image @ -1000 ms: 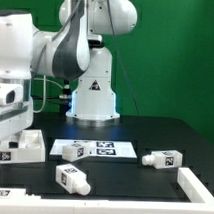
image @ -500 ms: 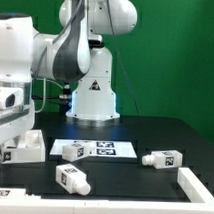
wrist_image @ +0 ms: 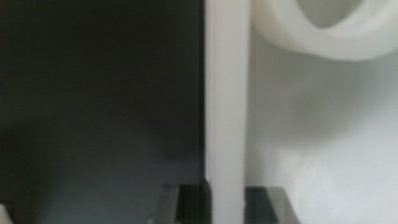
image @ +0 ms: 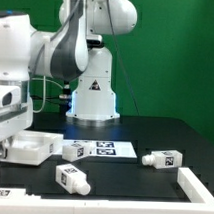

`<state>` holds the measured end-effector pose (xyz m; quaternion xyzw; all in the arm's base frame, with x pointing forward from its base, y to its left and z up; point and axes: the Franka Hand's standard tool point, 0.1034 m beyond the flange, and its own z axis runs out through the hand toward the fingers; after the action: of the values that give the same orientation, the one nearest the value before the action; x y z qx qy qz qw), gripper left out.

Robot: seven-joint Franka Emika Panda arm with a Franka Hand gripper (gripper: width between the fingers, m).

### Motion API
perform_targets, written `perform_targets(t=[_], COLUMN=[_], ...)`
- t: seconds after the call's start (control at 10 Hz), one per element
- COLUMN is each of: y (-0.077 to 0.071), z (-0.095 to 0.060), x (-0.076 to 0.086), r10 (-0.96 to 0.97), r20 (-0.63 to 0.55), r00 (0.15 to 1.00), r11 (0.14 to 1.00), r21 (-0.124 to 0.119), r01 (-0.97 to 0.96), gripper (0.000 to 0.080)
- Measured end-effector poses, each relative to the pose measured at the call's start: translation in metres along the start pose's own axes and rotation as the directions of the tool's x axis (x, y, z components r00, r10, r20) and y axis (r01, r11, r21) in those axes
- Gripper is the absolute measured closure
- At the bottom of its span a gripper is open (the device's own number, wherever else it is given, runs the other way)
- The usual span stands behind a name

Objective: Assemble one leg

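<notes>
The white rimmed panel now lies further toward the exterior view's right on the desk, reaching the marker board. The leg lies untouched in front, so fitting waits. The tool appears clamped on the panel's rim.

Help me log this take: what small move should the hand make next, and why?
Probably carry on sliding the panel toward the exterior view's right, gently: the hand pinches its rim, the panel has just shifted that way, and its corner now nears the marker board, so go slowly.
</notes>
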<state>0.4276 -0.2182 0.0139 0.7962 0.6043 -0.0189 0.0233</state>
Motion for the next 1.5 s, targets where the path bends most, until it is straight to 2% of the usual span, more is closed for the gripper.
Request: perform_targets(t=[0.1,0.2,0.3,0.4,0.6,0.7,0.8,0.9,1.0,1.4,1.5], y=[0.002,0.006,0.009,0.011,0.025,0.040,0.064,0.085,0.100,0.095,0.094], z=[-0.011,-0.027,-0.046,-0.058,-0.071,-0.076,-0.079,-0.079,-0.080,-0.074,-0.075], x=[-0.004,0.000,0.011,0.029,0.071,0.095,0.120,0.135,0.143,0.142,0.146], r10=[0.019,0.087,0.153,0.252,0.444,0.571,0.632,0.671,0.675,0.671,0.706], r20=[0.004,0.007,0.009,0.008,0.006,0.008,0.006,0.007,0.005,0.013,0.014], r00=[1.000,0.996,0.988,0.968,0.896,0.821,0.775,0.742,0.738,0.741,0.708], r11=[1.000,0.996,0.987,0.966,0.894,0.820,0.774,0.740,0.736,0.740,0.707], r21=[-0.002,-0.017,-0.044,-0.063,-0.058,-0.052,-0.062,-0.071,-0.079,-0.074,-0.069], r01=[-0.019,-0.087,-0.153,-0.251,-0.443,-0.570,-0.631,-0.669,-0.672,-0.668,-0.704], gripper=[0.0751,0.0751,0.0751,0.0751,0.0752,0.0752,0.0752,0.0752,0.0752,0.0752,0.0752])
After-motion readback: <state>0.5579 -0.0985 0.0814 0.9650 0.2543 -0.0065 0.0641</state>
